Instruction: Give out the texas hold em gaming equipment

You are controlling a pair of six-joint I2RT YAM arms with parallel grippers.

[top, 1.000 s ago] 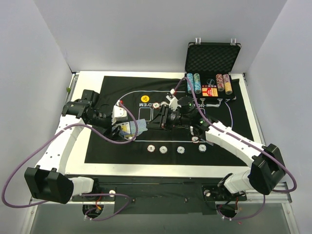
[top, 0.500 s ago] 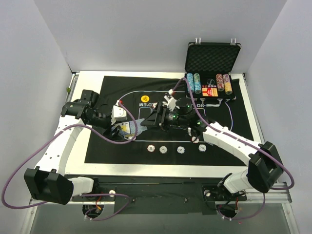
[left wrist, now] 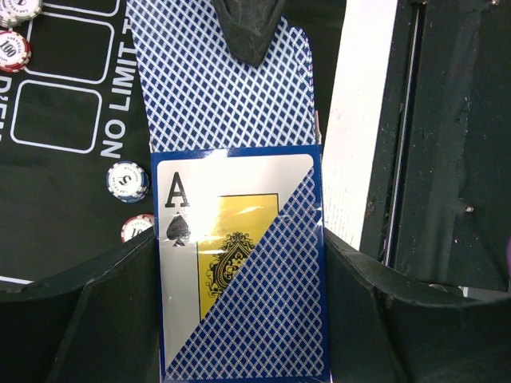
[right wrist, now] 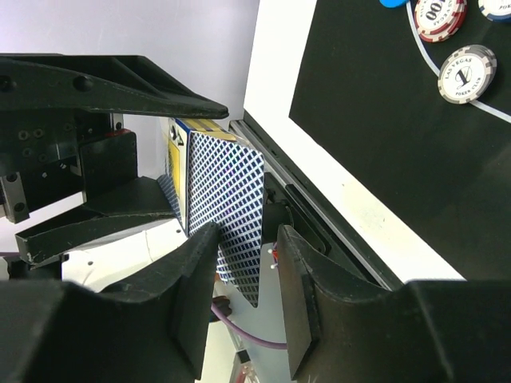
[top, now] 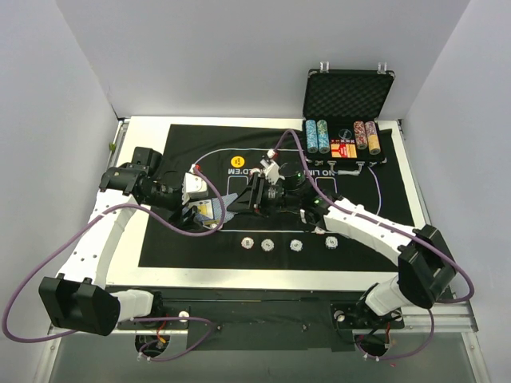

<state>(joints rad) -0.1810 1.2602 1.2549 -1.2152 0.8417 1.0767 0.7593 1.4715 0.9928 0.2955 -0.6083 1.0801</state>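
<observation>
Black fingers (left wrist: 104, 319) of the left gripper (left wrist: 239, 239) are clamped on a pack of cards (left wrist: 239, 311), 1 finger on each side. The pack's front shows an ace of spades and a blue lattice. 1 card (left wrist: 223, 88) sticks out past the pack's far end with its lattice back up.

We see the right gripper (right wrist: 246, 239) straddle that card. Its 2 fingers (right wrist: 196, 271) stand apart, and the gap between them is wider than the card is thick. From the left wrist, 1 of its fingertips (left wrist: 251, 32) lies over the card.

Both grippers meet above the left middle of the black mat (top: 160, 239). Nearer the arms, 4 chips (top: 296, 245) lie in a row on the mat, each apart from the next. A yellow disc (top: 236, 159) sits farther back. At the table's (top: 132, 263) far right corner an open case (top: 347, 96) holds more chips in stacks.
</observation>
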